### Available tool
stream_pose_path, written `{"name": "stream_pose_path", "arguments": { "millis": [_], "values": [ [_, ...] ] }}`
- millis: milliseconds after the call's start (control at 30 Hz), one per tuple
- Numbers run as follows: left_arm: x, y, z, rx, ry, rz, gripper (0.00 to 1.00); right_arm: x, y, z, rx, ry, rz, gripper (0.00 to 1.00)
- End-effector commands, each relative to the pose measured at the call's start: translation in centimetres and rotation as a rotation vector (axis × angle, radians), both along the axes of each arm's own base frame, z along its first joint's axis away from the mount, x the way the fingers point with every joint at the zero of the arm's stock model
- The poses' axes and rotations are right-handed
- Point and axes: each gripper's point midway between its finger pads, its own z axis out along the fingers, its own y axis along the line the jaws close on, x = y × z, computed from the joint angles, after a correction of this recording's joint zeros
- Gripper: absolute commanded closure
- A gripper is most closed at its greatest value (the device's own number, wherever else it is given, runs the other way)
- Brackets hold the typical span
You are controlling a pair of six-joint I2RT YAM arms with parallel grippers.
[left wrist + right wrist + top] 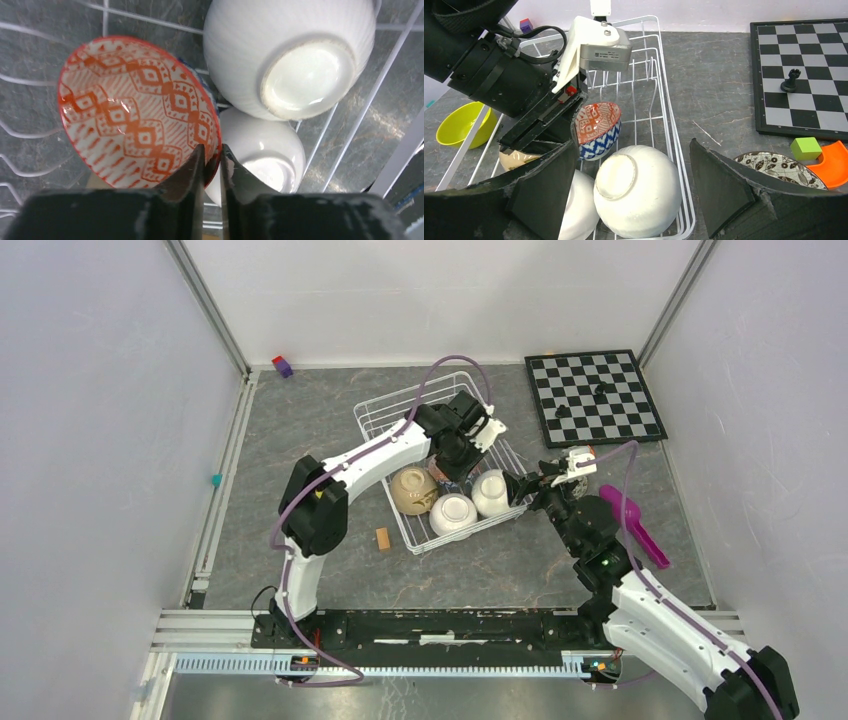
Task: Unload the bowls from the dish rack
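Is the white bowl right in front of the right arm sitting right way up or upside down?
Upside down. The white bowl shows its foot ring on top, no hollow visible, lying in the dish rack.

Enclosed bench cell: white walls, grey top, even light.
The grey marbled table (300, 420) is boxed in by the left wall (100, 390), back wall (440, 290) and right wall (770, 370), all blank white panels. Silver metal posts (205, 300) rise at both back corners. A slotted metal rail (450, 665) spans the near edge. Shadows are faint.
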Motion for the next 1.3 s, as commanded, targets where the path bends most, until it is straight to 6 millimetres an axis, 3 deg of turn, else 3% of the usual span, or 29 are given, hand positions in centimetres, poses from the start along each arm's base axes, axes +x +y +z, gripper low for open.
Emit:
{"name": "stream_pose_path", "arguments": {
  "millis": [0,100,367,767,933,1033,1267],
  "values": [
    [0.9,0.2,1.3,0.026,-0.068,-0.014,0.87,0.0,-0.5,0.9,0.002,-0.030,-0.023,0.11],
    [1.3,0.5,2.3,0.021,-0.115,0.008,0.97,0.1,-0.6,1.1,-0.007,-0.033,-0.030,0.11],
    [1.2,0.7,5.8,-0.070,-0.219,0.063,0.98,0.8,-0.7,1.9,-0.070,-0.010,-0.045,0.10],
    [-1.0,2.1,10.0,-0.130,-0.292,0.117,0.98,1.3,1.5,4.2,-0.091,0.031,0.046,0.09],
    [-3.2,1.7,11.9,-0.177,-0.319,0.073,0.98,1.5,2.9,5.2,-0.092,0.074,0.102,0.10],
    [-4.5,1.8,12.1,-0.181,-0.323,0.041,0.98,1.7,3.7,6.2,-0.098,0.098,0.135,0.14],
    [-6.5,1.8,11.4,-0.134,-0.374,-0.078,0.98,2.0,5.3,6.2,-0.115,0.212,0.189,0.27]
  ]
}}
